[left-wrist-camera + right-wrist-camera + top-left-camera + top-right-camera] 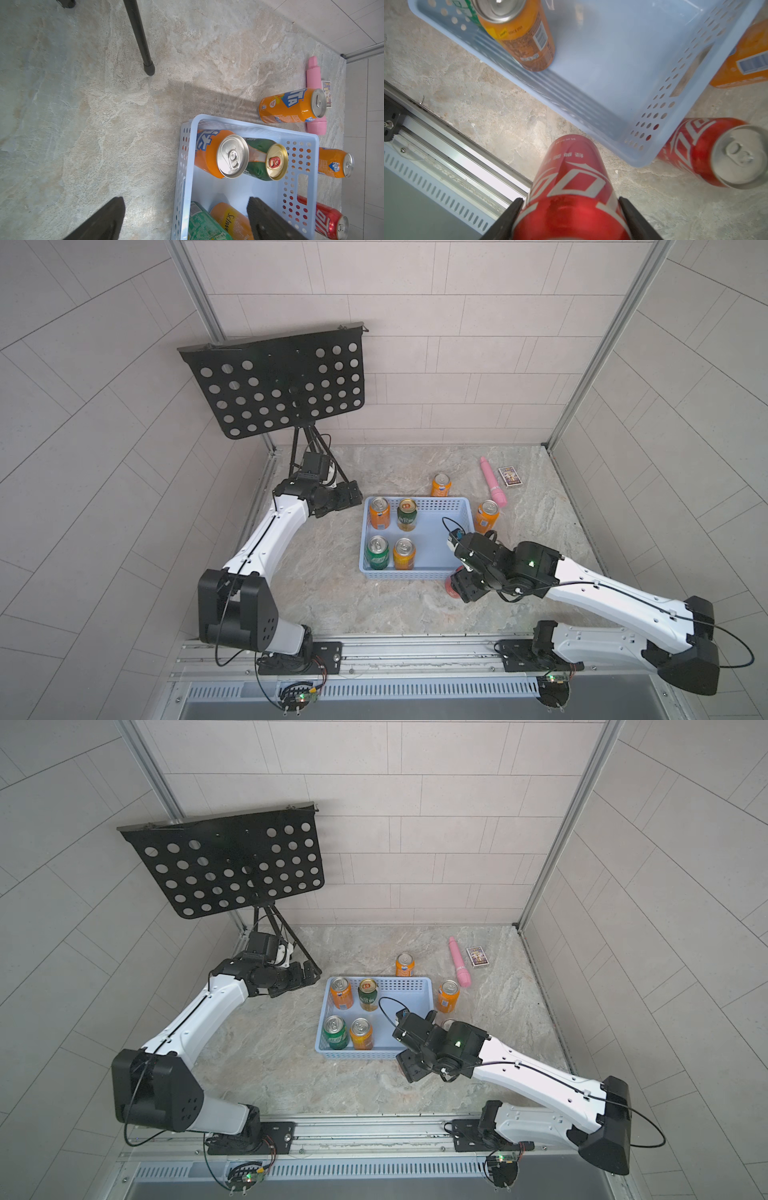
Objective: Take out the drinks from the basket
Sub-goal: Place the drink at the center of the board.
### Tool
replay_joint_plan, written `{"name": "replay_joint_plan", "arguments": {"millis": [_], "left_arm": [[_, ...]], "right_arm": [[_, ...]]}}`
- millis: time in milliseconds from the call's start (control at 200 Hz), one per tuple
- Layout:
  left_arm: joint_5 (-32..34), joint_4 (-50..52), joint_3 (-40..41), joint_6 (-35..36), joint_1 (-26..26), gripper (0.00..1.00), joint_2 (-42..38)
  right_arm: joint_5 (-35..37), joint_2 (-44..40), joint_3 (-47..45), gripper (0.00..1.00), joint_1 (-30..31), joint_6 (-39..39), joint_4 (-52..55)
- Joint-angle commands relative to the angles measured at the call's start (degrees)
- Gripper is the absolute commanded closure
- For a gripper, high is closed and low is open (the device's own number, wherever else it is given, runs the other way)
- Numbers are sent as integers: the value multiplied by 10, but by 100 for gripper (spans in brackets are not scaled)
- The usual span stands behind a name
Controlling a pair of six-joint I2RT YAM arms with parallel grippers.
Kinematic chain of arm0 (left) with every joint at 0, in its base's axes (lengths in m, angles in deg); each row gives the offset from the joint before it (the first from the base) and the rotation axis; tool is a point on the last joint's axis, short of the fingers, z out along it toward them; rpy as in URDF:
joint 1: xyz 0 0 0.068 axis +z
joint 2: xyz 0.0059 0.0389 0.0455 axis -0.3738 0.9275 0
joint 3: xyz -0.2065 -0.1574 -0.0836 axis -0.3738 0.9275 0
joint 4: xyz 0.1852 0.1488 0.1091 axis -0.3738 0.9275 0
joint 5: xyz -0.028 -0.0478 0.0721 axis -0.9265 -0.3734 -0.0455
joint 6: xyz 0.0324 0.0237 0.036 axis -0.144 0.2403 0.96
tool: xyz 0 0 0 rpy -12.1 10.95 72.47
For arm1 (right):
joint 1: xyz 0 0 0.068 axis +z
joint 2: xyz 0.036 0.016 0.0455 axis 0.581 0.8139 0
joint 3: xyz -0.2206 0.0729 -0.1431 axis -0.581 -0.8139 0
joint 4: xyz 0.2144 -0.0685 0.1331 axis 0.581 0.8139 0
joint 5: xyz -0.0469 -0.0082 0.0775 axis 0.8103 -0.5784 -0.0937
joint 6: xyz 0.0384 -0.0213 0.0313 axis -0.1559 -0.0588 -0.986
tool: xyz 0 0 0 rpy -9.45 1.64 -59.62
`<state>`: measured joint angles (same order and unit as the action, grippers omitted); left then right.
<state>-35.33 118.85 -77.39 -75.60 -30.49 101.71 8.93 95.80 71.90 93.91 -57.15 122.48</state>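
right gripper (570, 200), angled down, clamps a red can (571, 166) just outside the basket (664, 104).

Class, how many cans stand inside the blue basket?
4: orange can and dark green can at the basket's far wall, bright green can and yellow-orange can at its near wall. None appears hidden.

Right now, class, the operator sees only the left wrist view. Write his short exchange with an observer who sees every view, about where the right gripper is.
Operator: I see one red can outside the basket. Where is the right gripper?
Observer: The right gripper is shut on a second red can.
Operator: Inside the basket?
Observer: No, outside, beside the corner nearest the right arm's base.
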Motion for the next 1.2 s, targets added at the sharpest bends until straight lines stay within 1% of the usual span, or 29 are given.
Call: {"name": "replay_joint_plan", "arguments": {"millis": [0, 85, 370, 525, 976, 1056, 1106, 1196], "left_arm": [[1, 11, 3, 3, 0, 0, -1], [-1, 12, 3, 2, 0, 0, -1], [-4, 9, 4, 0, -1, 0, -2], [-5, 9, 4, -1, 0, 0, -2], [-3, 12, 2, 2, 0, 0, -1], [-2, 12, 2, 2, 0, 0, -2], [-2, 12, 2, 1, 0, 0, -1], [-7, 12, 2, 1, 0, 0, 0]], "right_arm": [[40, -6, -9, 73, 23, -22, -71], [61, 1, -25, 73, 34, -23, -82], [83, 55, -42, 73, 55, -20, -94], [76, 83, -39, 73, 59, -16, -98], [44, 115, -77, 71, 73, -23, -157], [47, 122, -73, 66, 74, -22, -150], [51, 122, -69, 61, 75, -22, -144], [57, 117, -61, 42, 75, -22, -132]]}}
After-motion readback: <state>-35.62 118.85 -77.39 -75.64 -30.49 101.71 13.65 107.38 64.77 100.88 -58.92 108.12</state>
